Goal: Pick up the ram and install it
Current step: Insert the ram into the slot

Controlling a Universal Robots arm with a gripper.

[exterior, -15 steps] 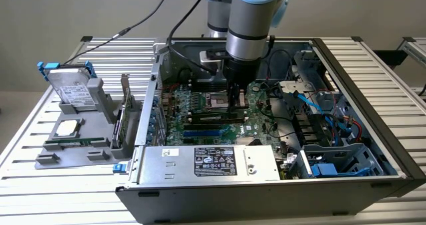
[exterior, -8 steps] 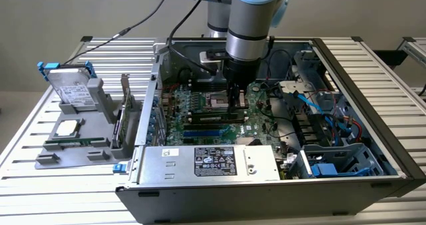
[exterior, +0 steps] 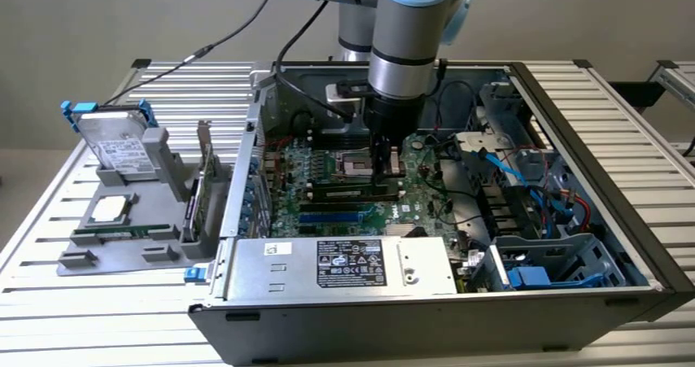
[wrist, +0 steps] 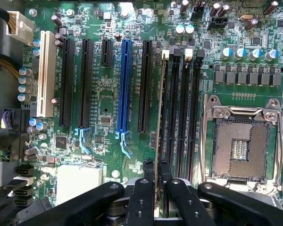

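Ribbed metal slats are forming the tabletop (exterior: 87, 318), and an open steel computer case (exterior: 434, 318) is lying on it with its lid off. One grey arm (exterior: 404, 50) is reaching straight down into the case, and its body is hiding part of the board beneath it in the exterior view. In the wrist view the end effector (wrist: 156, 165) is showing two black fingers (wrist: 140, 197), drawn close together and pinching the ram (wrist: 159, 113). The ram is showing edge-on as one thin pale line, so its chips are not visible. It is running along the outermost of four long black memory slots (wrist: 184, 117), the one farthest from the socket; whether it is already seated or sitting just above is hard to tell. The green motherboard (wrist: 104, 94) is also carrying one blue slot (wrist: 124, 84), one white slot (wrist: 47, 70) and one square processor socket (wrist: 240, 146) inside a shiny metal frame. Toward the exterior view's left, a grey plastic fixture (exterior: 109, 257) is holding one metal hard drive (exterior: 117, 143) upright.
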